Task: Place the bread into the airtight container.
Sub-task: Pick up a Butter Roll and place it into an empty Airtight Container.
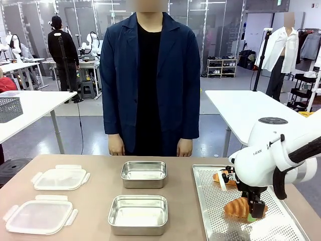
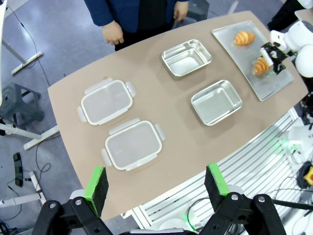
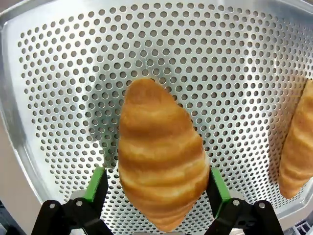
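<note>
A golden croissant-shaped bread (image 3: 159, 161) lies on a perforated metal tray (image 3: 63, 73) at the table's right. My right gripper (image 3: 157, 188) is down over it with a green pad on each side; a narrow gap shows at one pad, and the other is almost touching. From the front, the bread (image 1: 234, 207) sits between that gripper's fingers. Two open steel containers, one near (image 1: 138, 215) and one far (image 1: 144, 173), stand mid-table. My left gripper (image 2: 156, 188) hovers open high above the table's edge, holding nothing.
A second bread (image 1: 223, 176) lies farther back on the tray (image 1: 200, 201). Two clear clip-on lids (image 1: 60, 178) (image 1: 39, 217) rest at the table's left. A person in a dark jacket stands at the far side, hands hanging down.
</note>
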Tool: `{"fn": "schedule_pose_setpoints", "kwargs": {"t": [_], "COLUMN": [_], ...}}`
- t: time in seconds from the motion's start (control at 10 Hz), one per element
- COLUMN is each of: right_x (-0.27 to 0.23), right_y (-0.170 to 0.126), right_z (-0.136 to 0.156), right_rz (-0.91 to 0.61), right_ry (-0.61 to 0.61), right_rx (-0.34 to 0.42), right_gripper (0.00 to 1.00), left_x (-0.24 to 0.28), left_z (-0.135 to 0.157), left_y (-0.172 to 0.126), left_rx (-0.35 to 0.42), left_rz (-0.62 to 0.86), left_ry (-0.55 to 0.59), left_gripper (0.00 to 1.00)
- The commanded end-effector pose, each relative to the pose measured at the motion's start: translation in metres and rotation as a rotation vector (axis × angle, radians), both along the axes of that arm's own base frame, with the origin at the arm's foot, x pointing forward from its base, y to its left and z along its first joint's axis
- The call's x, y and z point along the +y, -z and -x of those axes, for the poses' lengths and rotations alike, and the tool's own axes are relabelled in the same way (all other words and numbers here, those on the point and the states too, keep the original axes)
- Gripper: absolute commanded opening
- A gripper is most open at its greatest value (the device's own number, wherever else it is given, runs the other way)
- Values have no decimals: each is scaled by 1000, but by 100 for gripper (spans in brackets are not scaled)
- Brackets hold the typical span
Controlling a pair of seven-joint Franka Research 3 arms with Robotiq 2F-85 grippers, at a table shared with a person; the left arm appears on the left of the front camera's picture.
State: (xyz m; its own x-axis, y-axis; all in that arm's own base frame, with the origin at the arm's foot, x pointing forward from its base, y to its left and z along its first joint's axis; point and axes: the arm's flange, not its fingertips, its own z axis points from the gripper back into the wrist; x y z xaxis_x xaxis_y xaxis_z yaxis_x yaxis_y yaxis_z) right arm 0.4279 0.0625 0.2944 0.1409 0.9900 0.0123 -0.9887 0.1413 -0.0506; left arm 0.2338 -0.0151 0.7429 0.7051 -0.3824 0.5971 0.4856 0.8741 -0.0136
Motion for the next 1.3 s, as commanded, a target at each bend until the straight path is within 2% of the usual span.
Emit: {"fn": "schedule_pose_setpoints", "kwargs": {"t": [0.0,0.3,0.5,0.7,1.0,1.2], "right_x": [-3,-5,-3,9,88,155], "right_y": [0,-1,-13,-47,-108,-132], "right_z": [-5,-6,-3,5,33,37], "right_rz": [-38,-43,-44,-44,-27,-62], "right_ry": [-23,-12,-28,-4,7,2], "right_rx": [-22,-17,-6,-16,0,39], "right_gripper": [76,0,0,0,0,0], "left_x": [1,1,1,1,1,1], "left_z": [0,0,0,0,0,0], "left_y": [-4,-4,-4,-4,-4,-4], "left_rx": [4,4,4,4,4,4], "left_rz": [-8,-8,-8,-8,-8,-8], "left_ry": [-1,-1,-1,-1,-1,-1], "left_gripper": [100,100,100,100,100,100]}}
